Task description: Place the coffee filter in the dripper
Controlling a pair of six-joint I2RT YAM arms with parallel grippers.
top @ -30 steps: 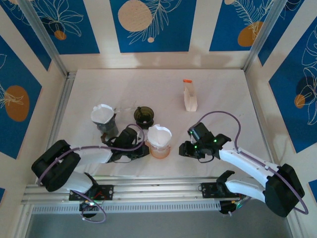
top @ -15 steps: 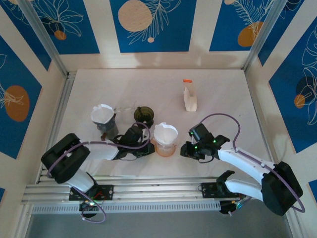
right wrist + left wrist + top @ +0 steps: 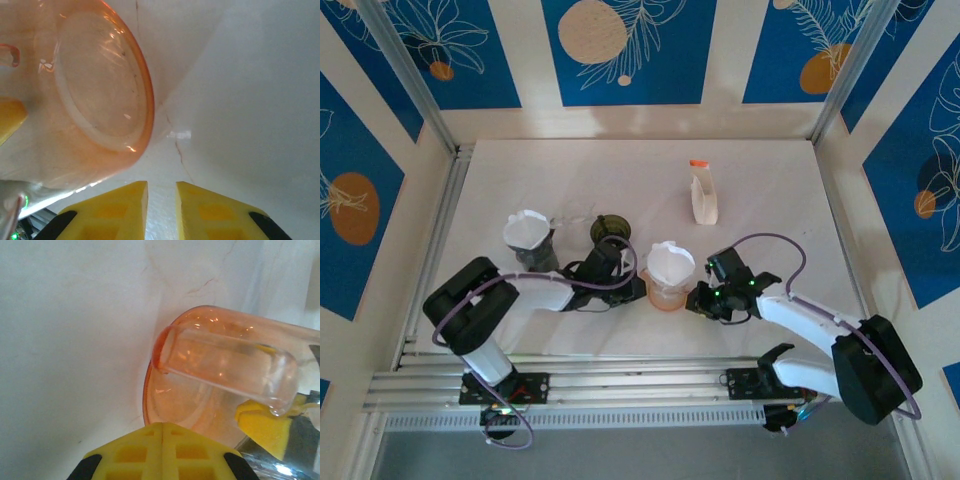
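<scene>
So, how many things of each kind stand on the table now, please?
Drippers: 3, orange dripper, grey dripper, dark dripper
Coffee filters: 2, filter in the orange dripper, filter in the grey dripper
White holder with an orange top: 1
Clear vessel: 1
Total: 7

Both arms had white link shells with bulky black joint housings. A purple cable looped along each. The right gripper [image 3: 698, 300] showed green lights; its fingers [image 3: 120, 210] were yellow, moulded with square recesses.
</scene>
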